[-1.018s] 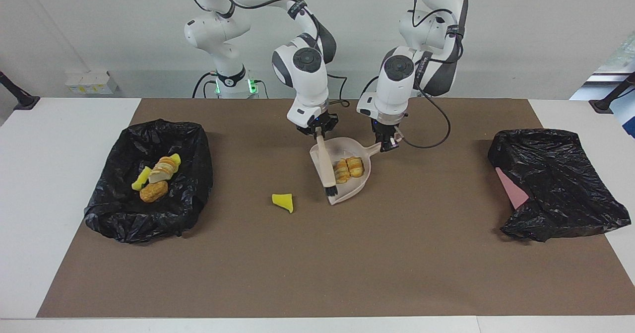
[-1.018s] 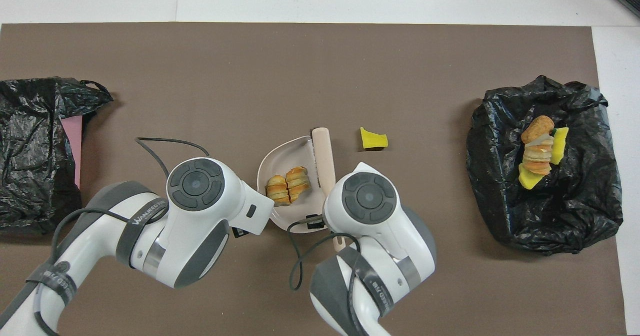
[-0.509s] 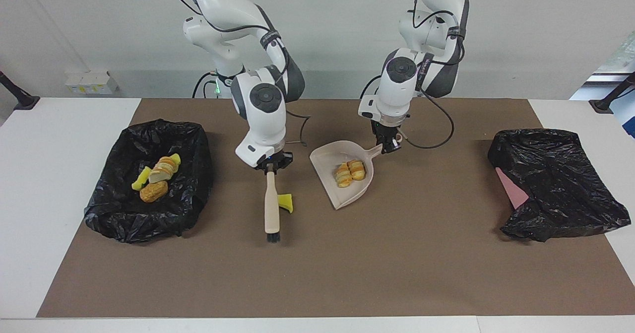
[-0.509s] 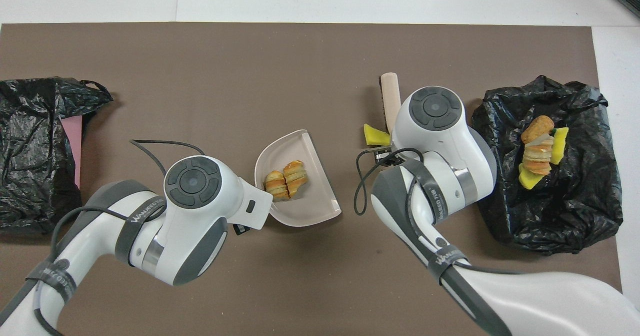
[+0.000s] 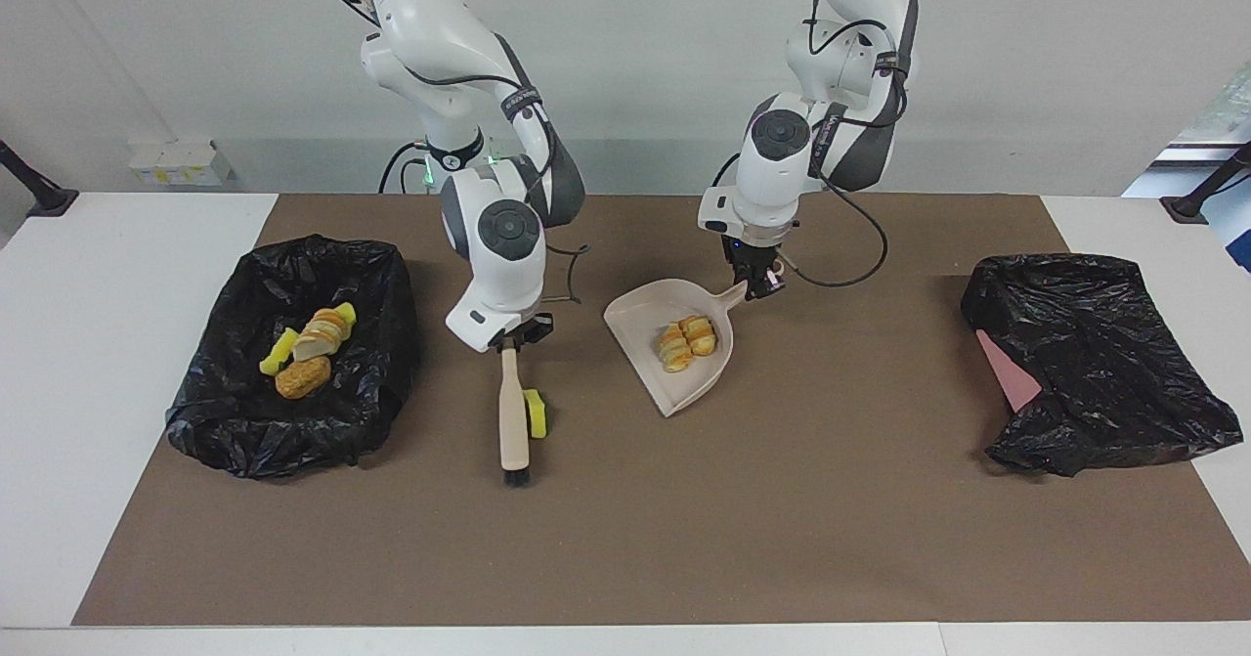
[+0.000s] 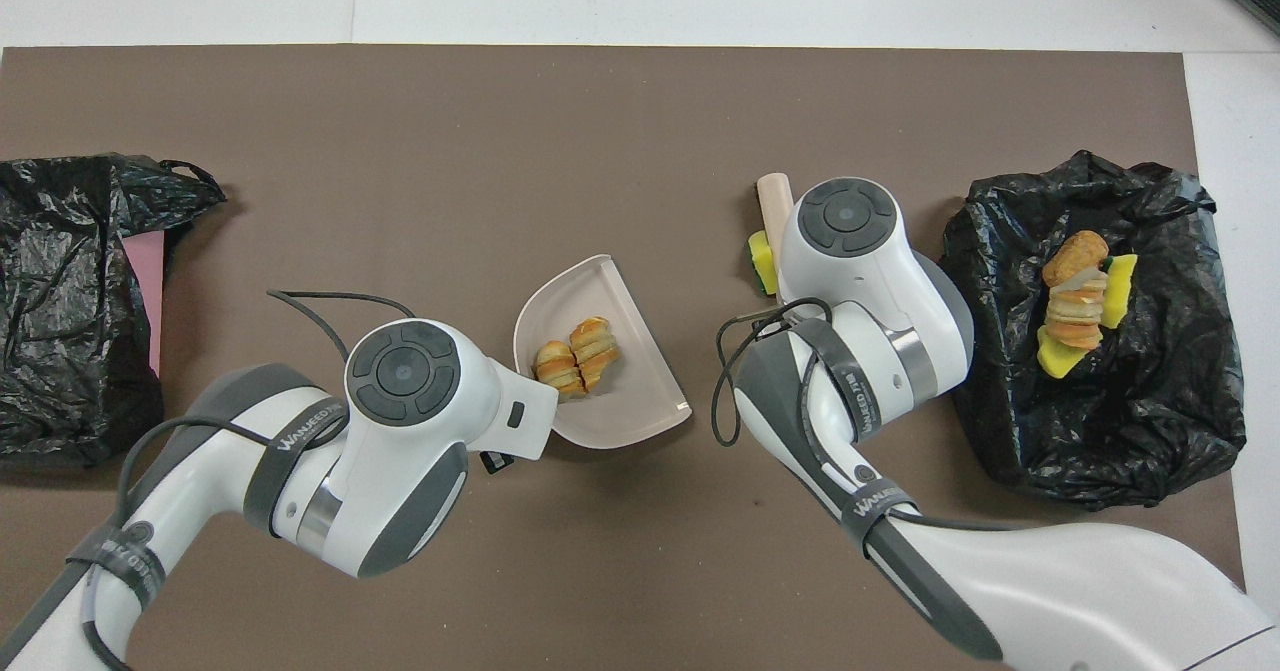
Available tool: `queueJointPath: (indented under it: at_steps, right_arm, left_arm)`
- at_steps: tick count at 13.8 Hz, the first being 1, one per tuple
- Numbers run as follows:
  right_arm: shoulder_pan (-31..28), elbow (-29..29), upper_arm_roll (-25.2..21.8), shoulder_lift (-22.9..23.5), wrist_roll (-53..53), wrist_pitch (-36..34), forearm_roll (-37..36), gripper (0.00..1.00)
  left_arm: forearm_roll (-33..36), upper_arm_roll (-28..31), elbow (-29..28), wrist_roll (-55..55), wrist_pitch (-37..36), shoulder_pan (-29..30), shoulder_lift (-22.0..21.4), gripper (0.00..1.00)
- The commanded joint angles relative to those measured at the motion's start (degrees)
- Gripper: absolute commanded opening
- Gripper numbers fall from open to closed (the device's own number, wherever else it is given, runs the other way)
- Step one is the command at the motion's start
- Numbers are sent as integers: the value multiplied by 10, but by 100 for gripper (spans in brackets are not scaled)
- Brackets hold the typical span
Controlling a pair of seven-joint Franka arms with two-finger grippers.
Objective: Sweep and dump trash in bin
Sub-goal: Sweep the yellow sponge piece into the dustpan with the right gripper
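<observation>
The right hand is clamped on the handle end of the beige brush, whose bristles point away from the robots and rest on the brown mat. A yellow chunk lies against the brush's side, at 3 o'clock of it in the facing view. The left hand is clamped on the handle of the beige dustpan, which holds two bread rolls and whose open lip faces 7 o'clock in the facing view. An open stretch of mat separates the pan's lip from the chunk.

Toward the right arm's end of the worktop, at 9 o'clock of the brush in the facing view, sits the bin with black liner, just beside the brush; more trash in the bin rests inside. Toward the left arm's end lies a crumpled black bag with a pink patch showing. The mat's edge farthest from the robots has wide bare room.
</observation>
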Motion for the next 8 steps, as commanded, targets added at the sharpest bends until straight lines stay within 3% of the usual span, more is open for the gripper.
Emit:
queueJointPath:
  at_steps: [1, 4, 8]
  right_arm:
    - [15, -14, 18, -6, -33, -5, 27, 0]
    - [74, -31, 19, -25, -32, -6, 56, 0]
    - [110, -23, 18, -31, -17, -18, 132, 0]
  left_arm:
    - [0, 4, -4, -13, 11, -7, -1, 0]
    - [0, 4, -5, -13, 12, -7, -1, 0]
    - [0, 4, -7, -13, 18, -7, 5, 0]
